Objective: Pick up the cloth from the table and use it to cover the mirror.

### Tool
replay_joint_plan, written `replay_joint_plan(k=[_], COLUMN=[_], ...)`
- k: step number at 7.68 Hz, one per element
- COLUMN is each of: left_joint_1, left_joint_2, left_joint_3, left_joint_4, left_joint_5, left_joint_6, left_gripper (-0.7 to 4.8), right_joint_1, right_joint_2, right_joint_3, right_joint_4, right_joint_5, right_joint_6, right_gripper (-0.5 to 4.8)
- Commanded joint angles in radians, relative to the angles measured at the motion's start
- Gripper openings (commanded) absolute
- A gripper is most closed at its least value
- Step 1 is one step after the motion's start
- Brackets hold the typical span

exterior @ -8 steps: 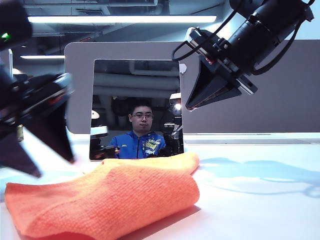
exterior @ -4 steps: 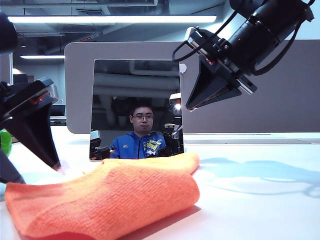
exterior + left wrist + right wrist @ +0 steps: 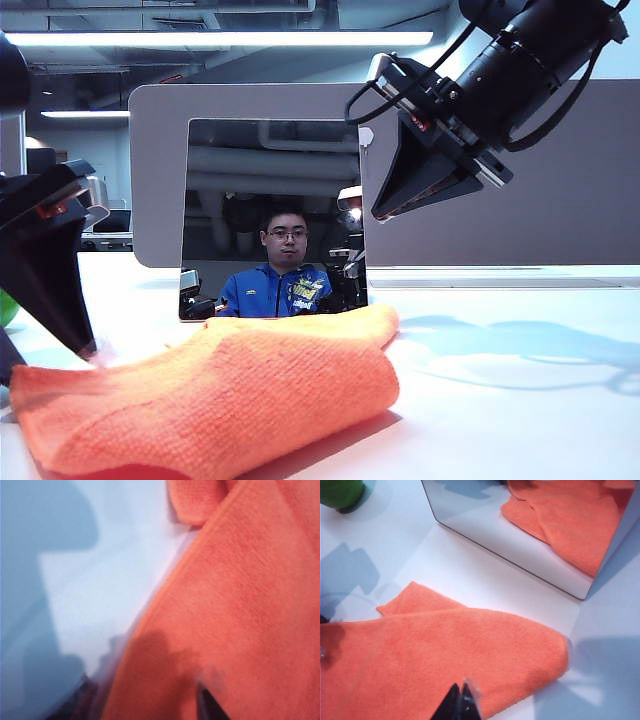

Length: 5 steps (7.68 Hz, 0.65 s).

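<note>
- Cloth lying folded on table, just before upright mirror; not covering it.
- Left gripper at cloth's left end, jaws apart, fingertips astride the hem.
- Right gripper raised beside mirror's top corner, jaws together, empty; cloth below it.
- Green object near mirror.
- No legible writing or labels.

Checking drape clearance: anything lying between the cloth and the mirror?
No: in the right wrist view only bare white table separates the cloth from the mirror.
</note>
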Motion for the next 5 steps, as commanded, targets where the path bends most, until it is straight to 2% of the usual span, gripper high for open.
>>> replay_joint_plan(k=[1, 5], left_joint_1=[0.0, 0.0], left_joint_2=[-0.001, -0.001], left_joint_3=[0.0, 0.0], left_joint_4=[0.043, -0.016], left_joint_5=[0.052, 0.036], left_joint_6=[-0.003, 0.001], left_gripper=[2.68, 2.6], right_joint_1=[0.002, 0.002], right_joint_2=[-0.005, -0.005], right_joint_3=[0.003, 0.003], right_joint_4=[0.005, 0.015], right_joint_5=[-0.001, -0.002], right_joint_6=[-0.03, -0.031], right_gripper=[-0.01, -0.01])
